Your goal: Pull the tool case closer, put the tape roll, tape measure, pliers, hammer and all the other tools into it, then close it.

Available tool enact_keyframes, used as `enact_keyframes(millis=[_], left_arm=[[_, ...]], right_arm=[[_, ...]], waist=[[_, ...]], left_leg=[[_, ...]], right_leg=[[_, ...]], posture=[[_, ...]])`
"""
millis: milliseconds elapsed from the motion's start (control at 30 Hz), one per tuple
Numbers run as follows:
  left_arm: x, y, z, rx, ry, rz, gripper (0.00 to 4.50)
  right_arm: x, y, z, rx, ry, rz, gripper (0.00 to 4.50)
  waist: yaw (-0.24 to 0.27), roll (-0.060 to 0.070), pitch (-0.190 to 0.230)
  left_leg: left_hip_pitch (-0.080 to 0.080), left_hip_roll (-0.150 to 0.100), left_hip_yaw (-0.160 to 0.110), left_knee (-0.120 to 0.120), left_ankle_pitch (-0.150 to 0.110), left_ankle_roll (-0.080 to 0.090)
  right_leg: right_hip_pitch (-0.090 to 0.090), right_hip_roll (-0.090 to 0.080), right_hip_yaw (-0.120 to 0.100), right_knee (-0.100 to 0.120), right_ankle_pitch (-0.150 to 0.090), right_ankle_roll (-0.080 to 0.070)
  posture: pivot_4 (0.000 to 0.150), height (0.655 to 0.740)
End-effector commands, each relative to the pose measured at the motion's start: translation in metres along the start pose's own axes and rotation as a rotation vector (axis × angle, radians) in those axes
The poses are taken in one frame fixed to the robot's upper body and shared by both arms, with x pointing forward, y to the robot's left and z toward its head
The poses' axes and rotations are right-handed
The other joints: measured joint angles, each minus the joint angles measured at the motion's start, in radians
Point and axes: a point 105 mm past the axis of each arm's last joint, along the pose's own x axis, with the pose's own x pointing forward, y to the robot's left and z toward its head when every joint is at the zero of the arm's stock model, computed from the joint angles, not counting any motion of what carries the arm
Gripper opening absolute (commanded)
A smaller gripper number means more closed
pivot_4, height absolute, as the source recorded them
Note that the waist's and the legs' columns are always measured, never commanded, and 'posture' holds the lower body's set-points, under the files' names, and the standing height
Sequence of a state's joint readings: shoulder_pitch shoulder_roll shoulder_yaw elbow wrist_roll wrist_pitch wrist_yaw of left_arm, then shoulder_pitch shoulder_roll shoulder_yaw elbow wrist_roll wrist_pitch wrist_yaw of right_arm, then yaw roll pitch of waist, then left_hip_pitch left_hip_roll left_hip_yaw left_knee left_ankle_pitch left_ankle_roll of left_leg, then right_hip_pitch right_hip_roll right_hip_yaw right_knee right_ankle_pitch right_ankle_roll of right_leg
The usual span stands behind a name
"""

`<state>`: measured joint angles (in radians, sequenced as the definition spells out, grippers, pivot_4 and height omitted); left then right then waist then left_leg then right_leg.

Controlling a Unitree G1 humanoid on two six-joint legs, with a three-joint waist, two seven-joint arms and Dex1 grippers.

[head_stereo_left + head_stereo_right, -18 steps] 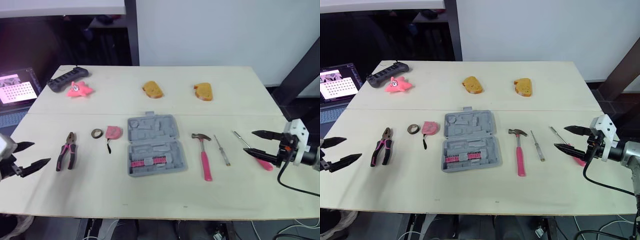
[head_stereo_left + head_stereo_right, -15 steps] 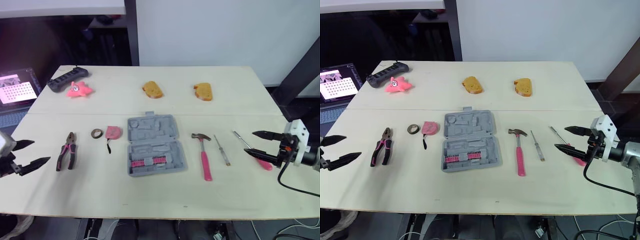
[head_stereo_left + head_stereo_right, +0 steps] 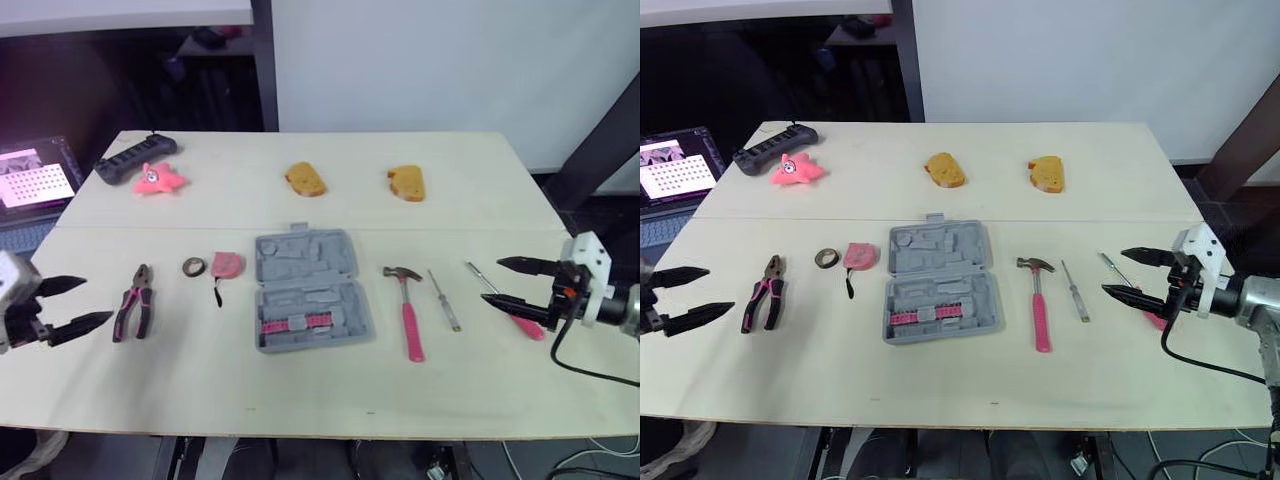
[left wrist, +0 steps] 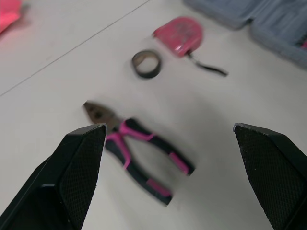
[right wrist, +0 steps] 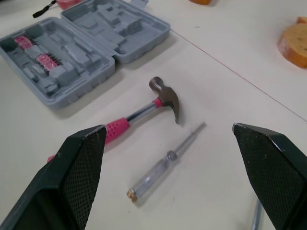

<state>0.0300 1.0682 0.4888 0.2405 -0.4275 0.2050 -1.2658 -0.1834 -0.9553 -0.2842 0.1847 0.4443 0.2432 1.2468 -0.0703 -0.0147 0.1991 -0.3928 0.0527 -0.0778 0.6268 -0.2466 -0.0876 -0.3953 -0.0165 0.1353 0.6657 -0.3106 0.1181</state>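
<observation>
One grey tool case (image 3: 310, 290), open, at worktop (image 3: 300, 390) centre. To its left: one tape roll (image 3: 194, 266), one tape measure (image 3: 227, 264), one pliers (image 3: 133, 301). To its right: one hammer (image 3: 406, 305), one clear screwdriver (image 3: 445, 300), one pink-handled screwdriver (image 3: 530, 328). Left end effector (image 3: 97, 300) spread beside pliers. Right end effector (image 3: 491, 281) spread by pink-handled screwdriver.

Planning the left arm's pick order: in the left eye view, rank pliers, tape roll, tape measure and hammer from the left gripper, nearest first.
1. pliers, just to the right of the left gripper.
2. tape roll, farther right and farther back on the table.
3. tape measure, beside the roll, left of the tool case.
4. hammer, beyond the case on its right side.
</observation>
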Motion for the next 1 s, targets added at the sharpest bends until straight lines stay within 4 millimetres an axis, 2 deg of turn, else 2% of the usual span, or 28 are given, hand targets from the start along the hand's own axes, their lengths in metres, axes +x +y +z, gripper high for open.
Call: enact_keyframes(millis=[33, 233, 400, 433, 467, 533, 633, 667, 700, 767, 800, 1000], left_arm=[[0.024, -0.024, 0.017, 0.08, -0.004, -0.108, 4.45], [0.061, -0.056, 0.042, 0.133, -0.066, -0.18, 4.45], [0.084, -0.065, 0.05, 0.186, -0.075, -0.192, 4.45], [0.087, -0.065, 0.05, 0.187, -0.075, -0.19, 3.92], [0.091, -0.065, 0.049, 0.184, -0.067, -0.191, 3.61], [0.1, -0.065, 0.044, 0.187, -0.047, -0.193, 2.58], [0.113, -0.062, 0.04, 0.25, 0.0, -0.157, 1.09], [0.118, -0.063, 0.041, 0.247, -0.004, -0.154, 0.43], [0.122, -0.064, 0.043, 0.244, -0.006, -0.154, 0.04], [0.127, -0.063, 0.043, 0.242, -0.005, -0.148, 0.0], [0.13, -0.062, 0.043, 0.241, -0.001, -0.143, 0.0], [0.153, -0.066, 0.028, 0.21, 0.039, -0.169, 0.0]], right_arm=[[0.017, 0.006, 0.02, -0.048, 0.016, 0.017, 4.5], [0.052, 0.03, 0.039, -0.124, 0.028, 0.104, 4.5], [0.081, 0.045, 0.049, -0.1, 0.021, 0.206, 4.5], [0.086, 0.047, 0.05, -0.09, 0.02, 0.223, 4.5], [0.093, 0.047, 0.051, -0.091, 0.021, 0.232, 4.22], [0.107, 0.042, 0.048, -0.137, 0.04, 0.229, 3.55], [0.125, 0.032, 0.048, -0.172, 0.038, 0.191, 2.14], [0.132, 0.03, 0.048, -0.183, 0.039, 0.186, 1.53], [0.137, 0.028, 0.047, -0.198, 0.048, 0.181, 1.12], [0.145, 0.025, 0.042, -0.229, 0.076, 0.176, 0.16], [0.149, 0.024, 0.038, -0.244, 0.096, 0.176, 0.03], [0.178, 0.025, 0.017, -0.316, 0.178, 0.204, 0.03]], waist=[[0.0, 0.001, 0.0], [0.0, 0.001, 0.001], [0.0, 0.001, 0.001], [0.0, 0.001, 0.001], [0.0, 0.001, 0.001], [-0.001, 0.001, 0.001], [0.0, 0.001, 0.001], [0.0, 0.001, 0.001], [0.001, 0.001, 0.001], [0.002, 0.001, 0.001], [0.001, 0.001, 0.001], [-0.002, 0.001, 0.001]], left_leg=[[0.0, 0.0, 0.0, 0.0, 0.0, 0.0], [0.0, 0.0, -0.001, 0.0, 0.0, 0.0], [-0.001, 0.0, -0.001, 0.001, 0.0, 0.0], [-0.001, 0.0, -0.001, 0.001, 0.0, 0.0], [-0.001, 0.0, -0.001, 0.001, 0.0, 0.0], [-0.001, 0.0, -0.001, 0.001, 0.0, 0.0], [-0.001, 0.0, -0.001, 0.002, 0.0, 0.0], [-0.001, 0.0, -0.001, 0.001, 0.0, 0.0], [-0.001, 0.0, -0.001, 0.001, 0.0, 0.0], [-0.002, 0.0, -0.002, 0.002, 0.0, 0.0], [-0.003, 0.0, -0.002, 0.002, 0.0, 0.0], [-0.002, 0.0, -0.003, 0.002, 0.0, 0.0]], right_leg=[[0.0, 0.0, 0.0, 0.0, 0.0, 0.0], [0.0, 0.001, 0.0, 0.001, 0.001, 0.001], [0.0, 0.0, 0.0, 0.001, 0.001, 0.001], [0.0, 0.0, 0.0, 0.001, 0.001, 0.001], [0.0, 0.001, 0.0, 0.001, 0.001, 0.001], [0.0, 0.001, 0.0, 0.001, 0.001, 0.001], [0.0, 0.001, 0.0, 0.001, 0.001, 0.001], [-0.001, 0.001, 0.0, 0.001, 0.001, 0.001], [-0.001, 0.001, 0.0, 0.001, 0.001, 0.001], [-0.001, 0.0, -0.001, 0.001, 0.001, 0.001], [-0.001, 0.0, -0.001, 0.001, 0.001, 0.002], [-0.001, 0.001, -0.002, 0.002, 0.002, 0.001]], posture=[[0.15, 0.7377], [0.15, 0.7377], [0.15, 0.7377], [0.15, 0.7377], [0.15, 0.7377], [0.15, 0.7377], [0.15, 0.7377], [0.15, 0.7377], [0.15, 0.7377], [0.15, 0.7377], [0.15, 0.7377], [0.15, 0.7377]])
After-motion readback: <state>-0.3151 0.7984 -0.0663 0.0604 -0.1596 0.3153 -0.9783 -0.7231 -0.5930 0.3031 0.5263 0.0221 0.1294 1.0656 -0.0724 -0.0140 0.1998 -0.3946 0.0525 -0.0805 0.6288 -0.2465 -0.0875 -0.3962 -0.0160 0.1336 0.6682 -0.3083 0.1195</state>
